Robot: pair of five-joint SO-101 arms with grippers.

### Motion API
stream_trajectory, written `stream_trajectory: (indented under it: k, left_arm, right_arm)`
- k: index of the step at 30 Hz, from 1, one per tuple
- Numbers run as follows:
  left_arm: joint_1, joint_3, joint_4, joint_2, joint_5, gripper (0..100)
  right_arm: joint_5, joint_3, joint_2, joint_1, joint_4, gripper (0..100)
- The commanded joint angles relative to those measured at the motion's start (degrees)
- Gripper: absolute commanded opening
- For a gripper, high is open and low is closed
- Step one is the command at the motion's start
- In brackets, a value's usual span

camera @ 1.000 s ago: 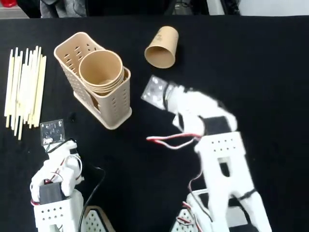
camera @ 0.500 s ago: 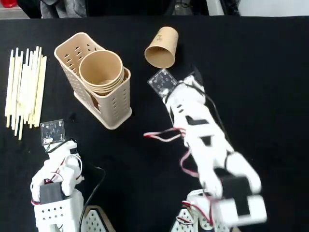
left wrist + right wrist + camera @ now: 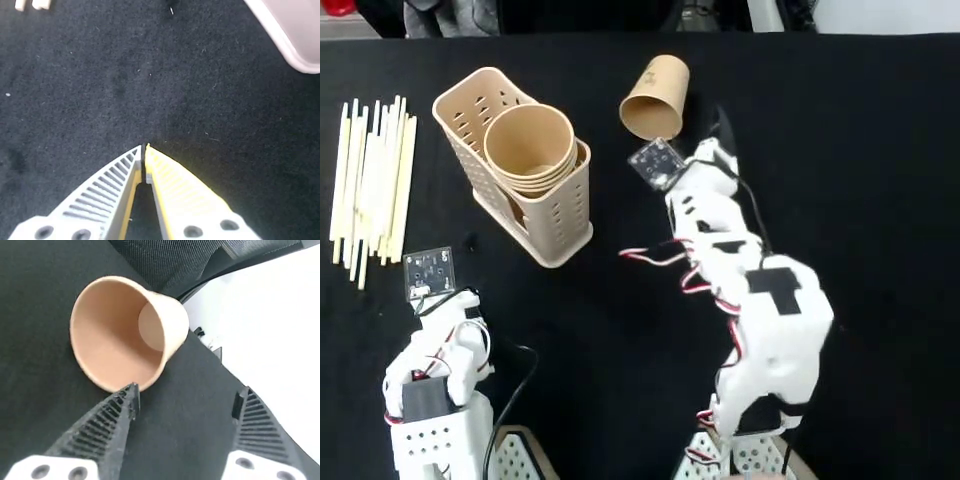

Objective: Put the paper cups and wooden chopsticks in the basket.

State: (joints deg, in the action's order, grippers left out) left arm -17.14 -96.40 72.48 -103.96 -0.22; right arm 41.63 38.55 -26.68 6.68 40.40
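chopsticks point(image 3: 370, 180) lay at the bench's point(image 3: 860, 150) left side | basket point(image 3: 555, 225) stood right of them, stacked cups point(image 3: 528, 145) in its nearer compartment | lone cup point(image 3: 655, 98) lay on its side right of the basket, farther back | right tool point(image 3: 187, 390) sat just before that cup's mouth | left tool point(image 3: 144, 148) sat near-left, before the chopsticks

1. Right arm point(image 3: 740, 270) is stretched far forward, its wrist angled downward.
2. Right gripper point(image 3: 187, 390) has its jaws spread wide apart.
3. Left arm point(image 3: 435, 370) sits folded back, low.
4. Left gripper point(image 3: 144, 147) has its jaws pressed together.
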Motion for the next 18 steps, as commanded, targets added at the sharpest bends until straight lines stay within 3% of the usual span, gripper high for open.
stream_trajectory:
  k: [1, 3, 8, 13, 17, 18]
  left_arm:
    - [0.57, -0.92, 0.26, -0.09, 0.44, 3]
    - [0.57, -0.92, 0.26, -0.09, 0.44, 3]
    - [0.57, -0.92, 0.26, -0.09, 0.44, 3]
    - [0.57, -0.92, 0.26, -0.09, 0.44, 3]
    - [0.57, -0.92, 0.26, -0.09, 0.44, 3]
    - [0.57, -0.92, 0.26, -0.09, 0.44, 3]
  right_arm:
    - [0.44, -6.64, -2.68, -0.53, 1.67, 31.1]
    - [0.44, -8.84, -4.35, -0.88, 1.76, 30.0]
    - [0.53, -12.97, -8.13, -0.62, 1.76, 13.5]
    - [0.53, -17.54, -12.0, -1.14, 1.76, 11.4]
    - [0.35, -17.8, -12.35, -2.64, 1.58, 0.8]
    - [0.18, -17.54, -12.0, -3.08, 1.41, 2.0]
